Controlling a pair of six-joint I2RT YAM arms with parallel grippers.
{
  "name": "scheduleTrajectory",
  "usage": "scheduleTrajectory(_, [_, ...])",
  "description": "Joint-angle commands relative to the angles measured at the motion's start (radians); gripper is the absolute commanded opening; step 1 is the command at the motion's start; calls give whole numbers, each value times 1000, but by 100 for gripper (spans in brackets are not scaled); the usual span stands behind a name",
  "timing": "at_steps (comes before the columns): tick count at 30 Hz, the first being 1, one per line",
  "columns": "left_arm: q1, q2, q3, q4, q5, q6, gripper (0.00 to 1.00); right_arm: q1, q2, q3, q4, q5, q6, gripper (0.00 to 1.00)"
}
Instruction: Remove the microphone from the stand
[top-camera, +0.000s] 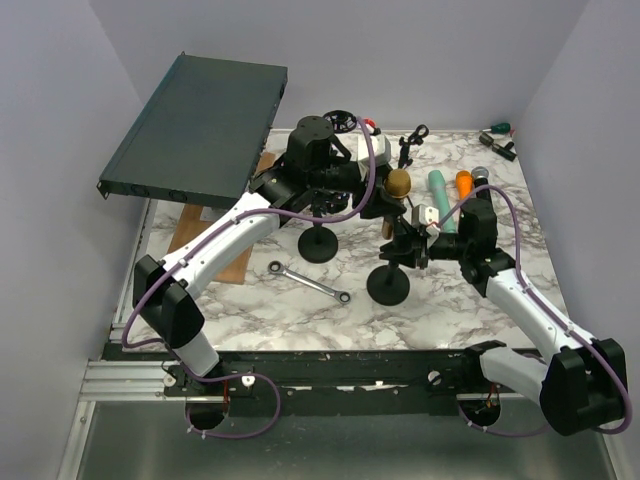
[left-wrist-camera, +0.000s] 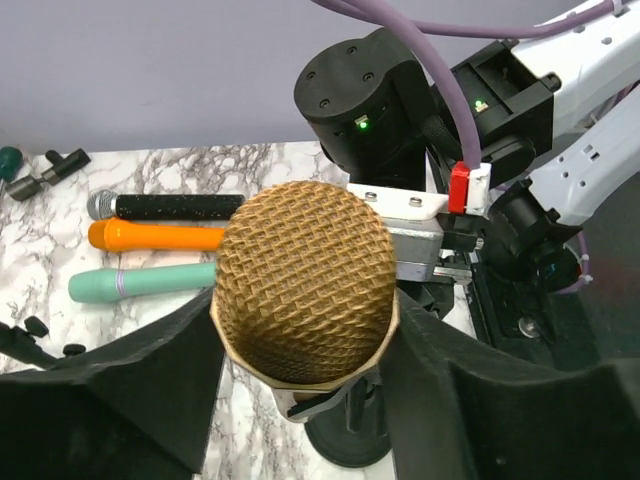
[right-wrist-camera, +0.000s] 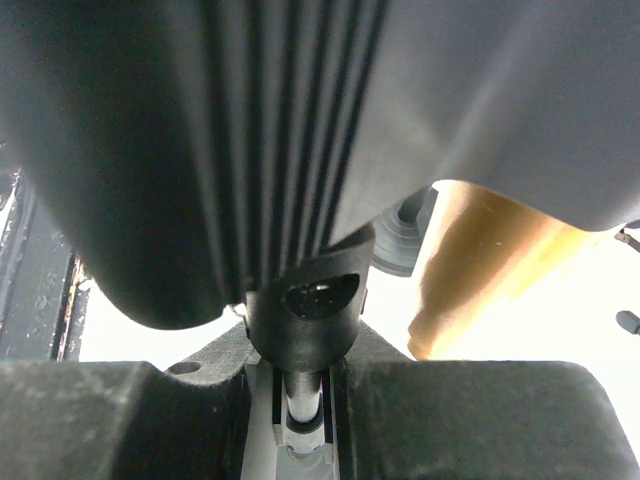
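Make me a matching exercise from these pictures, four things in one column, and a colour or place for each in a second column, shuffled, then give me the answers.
Column one
1. microphone
2. wrench
3. teal mic
4. rack case

Column two
A. dark, raised at the rear left
B. lying flat next to the orange mic
C. gold mesh head, clipped in the stand
D. silver, lying flat on its own

Pairs: 1-C, 2-D, 3-B, 4-A

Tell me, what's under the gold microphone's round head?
Its tan handle, then the black stand with its clip and round base. Where clip meets handle is hidden by the microphone head.
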Motion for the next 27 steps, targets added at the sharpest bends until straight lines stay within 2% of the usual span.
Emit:
scheduleTrajectory(1, [-7, 17, 13, 12, 48, 0, 49, 2, 8, -7, -90, 53, -23, 4])
scheduleTrajectory(3, [-7, 15, 8, 12, 44, -2, 38, 2, -10, -5, -96, 75, -9, 6])
scheduleTrajectory(5, [-7, 12, 3, 12, 31, -8, 25, 1, -33, -6, -98, 109, 21, 12])
scheduleTrajectory(7, [-7, 9, 1, 12, 11, -20, 4, 2, -51, 2, -103, 150, 61, 24])
scheduleTrajectory(8, [-7, 7, -1, 13, -7, -27, 0, 1, -63, 11, -119, 177, 80, 32])
scheduleTrajectory(10, [-7, -1, -4, 13, -59, -42, 0, 2, -91, 34, -145, 248, 130, 46])
scheduleTrajectory(15, [-11, -27, -26, 20, -189, -76, 0, 2, -174, 100, -226, 414, 249, 65])
scheduleTrajectory(23, [-69, -59, -20, -52, -377, -67, 0, -1, -255, 246, -374, 561, 295, 75])
scheduleTrajectory(27, [-96, -67, -13, -78, -435, -68, 0, 0, -259, 320, -410, 590, 335, 86])
